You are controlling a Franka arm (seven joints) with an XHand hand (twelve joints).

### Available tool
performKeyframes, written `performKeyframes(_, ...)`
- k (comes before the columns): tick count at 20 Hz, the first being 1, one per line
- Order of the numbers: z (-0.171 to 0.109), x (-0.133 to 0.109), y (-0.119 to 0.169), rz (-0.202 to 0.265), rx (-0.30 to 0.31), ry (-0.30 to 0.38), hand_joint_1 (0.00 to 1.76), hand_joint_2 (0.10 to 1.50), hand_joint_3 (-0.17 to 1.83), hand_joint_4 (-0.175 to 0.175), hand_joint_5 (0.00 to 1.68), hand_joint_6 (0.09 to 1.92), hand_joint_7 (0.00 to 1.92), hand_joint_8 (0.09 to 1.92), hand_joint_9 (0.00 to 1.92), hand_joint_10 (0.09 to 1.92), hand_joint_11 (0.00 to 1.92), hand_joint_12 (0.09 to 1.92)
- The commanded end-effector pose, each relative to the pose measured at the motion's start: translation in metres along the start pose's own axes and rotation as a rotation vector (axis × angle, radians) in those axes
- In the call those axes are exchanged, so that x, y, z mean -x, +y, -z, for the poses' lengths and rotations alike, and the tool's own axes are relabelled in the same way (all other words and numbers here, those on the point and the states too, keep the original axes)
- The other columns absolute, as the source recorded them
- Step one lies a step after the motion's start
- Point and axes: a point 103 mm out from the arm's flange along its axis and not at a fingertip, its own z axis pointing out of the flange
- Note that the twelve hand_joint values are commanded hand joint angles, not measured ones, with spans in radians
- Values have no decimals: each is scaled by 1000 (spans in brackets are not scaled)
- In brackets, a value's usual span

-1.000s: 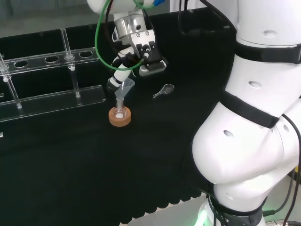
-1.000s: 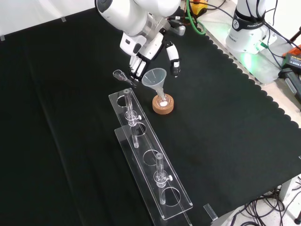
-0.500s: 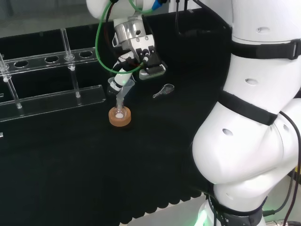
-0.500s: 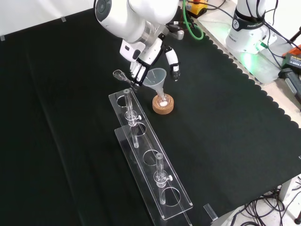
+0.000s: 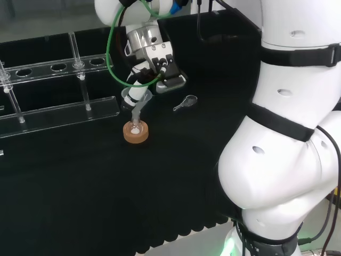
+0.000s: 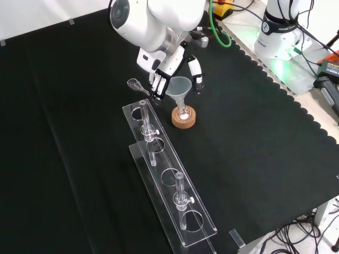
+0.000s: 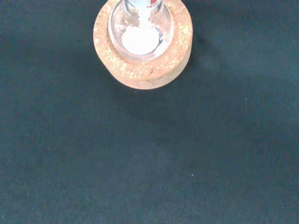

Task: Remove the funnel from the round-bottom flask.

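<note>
A clear funnel (image 5: 136, 98) (image 6: 180, 86) stands with its stem in a small round-bottom flask (image 5: 136, 128) (image 7: 140, 29). The flask holds some white powder and sits on a cork ring (image 5: 136, 133) (image 6: 184, 117) (image 7: 142, 44). The hand (image 5: 154, 57) (image 6: 168, 62) hangs right over the funnel. In the front view its fingers (image 6: 157, 85) are at the cone's left edge and its thumb (image 6: 197, 75) is a little to the cone's right. The cone sits between them, and the fingers are only slightly bent. I cannot tell whether they touch the rim.
A long clear test-tube rack (image 5: 58, 109) (image 6: 167, 182) with a few tubes lies close beside the cork ring. A small clear glass scoop (image 5: 185, 101) (image 6: 135, 83) lies on the black cloth near the hand. The arm's white links (image 5: 287, 133) stand at the head view's right.
The hand has come down and closer round the funnel. The funnel's cone has shifted a little: left in the head view, right in the front view.
</note>
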Motion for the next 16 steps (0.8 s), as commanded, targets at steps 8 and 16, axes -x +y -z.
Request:
performKeyframes(8,8,-6,-6,-28,63,-90,769,709,531,-32,731,633,572,643,1095,410,648,1264)
performKeyframes(16,13,-6,-8,-30,82,-91,804,712,581,-33,880,794,778,688,1236,446,724,1234)
